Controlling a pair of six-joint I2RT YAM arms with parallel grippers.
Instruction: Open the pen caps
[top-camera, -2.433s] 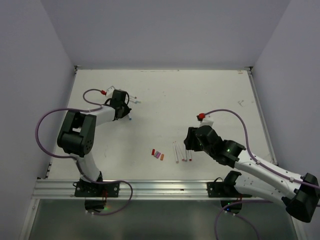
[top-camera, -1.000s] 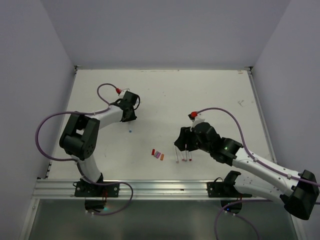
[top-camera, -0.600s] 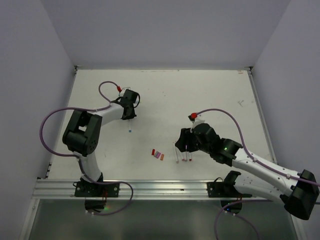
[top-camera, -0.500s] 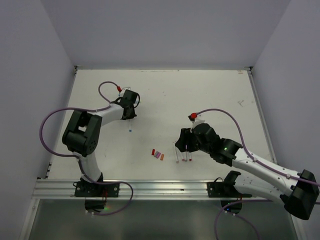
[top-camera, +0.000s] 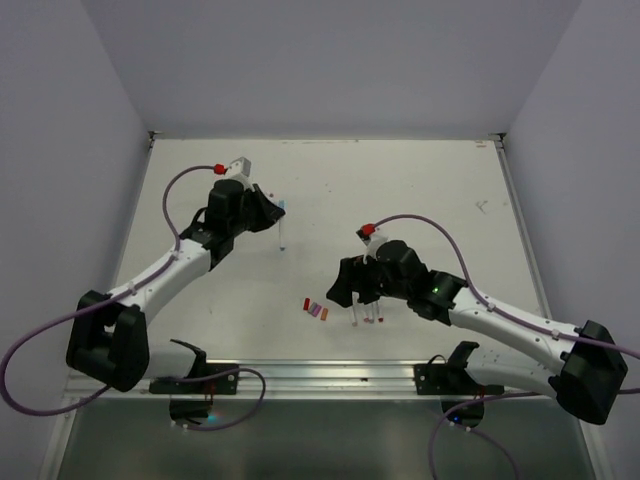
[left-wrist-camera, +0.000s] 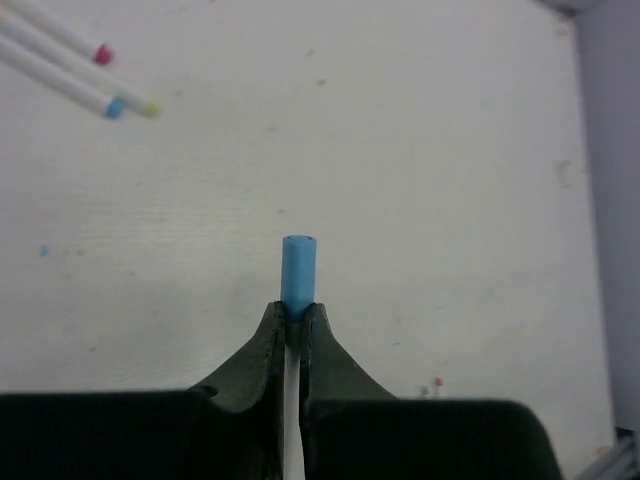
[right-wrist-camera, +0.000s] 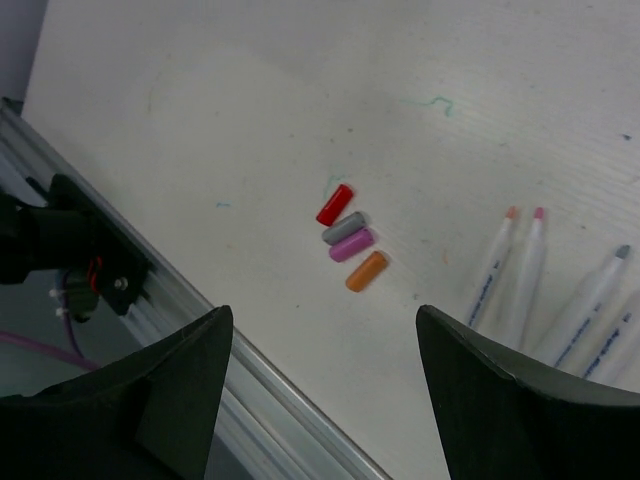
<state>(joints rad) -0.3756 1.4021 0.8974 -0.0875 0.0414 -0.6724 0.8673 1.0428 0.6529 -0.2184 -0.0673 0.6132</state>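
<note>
My left gripper (left-wrist-camera: 292, 310) is shut on a thin white pen (left-wrist-camera: 291, 400). The pen's blue cap (left-wrist-camera: 299, 268) sticks out past the fingertips. In the top view this gripper (top-camera: 270, 214) is at the back left, with the pen (top-camera: 283, 230) beside it. My right gripper (right-wrist-camera: 322, 330) is open and empty, hovering over the loose pen caps: red (right-wrist-camera: 335, 204), grey (right-wrist-camera: 345, 228), pink (right-wrist-camera: 351, 244) and orange (right-wrist-camera: 366, 271). Several uncapped pens (right-wrist-camera: 527, 265) lie just right of them. In the top view the caps (top-camera: 315, 309) and pens (top-camera: 354, 306) lie near the front middle, under the right gripper (top-camera: 350, 285).
The table's metal front rail (right-wrist-camera: 250, 385) runs just below the caps. Three more pen tips, pink (left-wrist-camera: 101, 54), blue (left-wrist-camera: 115, 107) and yellow-green (left-wrist-camera: 150, 108), show in the left wrist view. Grey walls enclose the table on three sides. Purple cables (top-camera: 420, 222) loop over both arms.
The left arm has stretched out and its gripper now sits slightly right and further back, holding the blue-capped pen. The right gripper has shifted left towards the caps.
</note>
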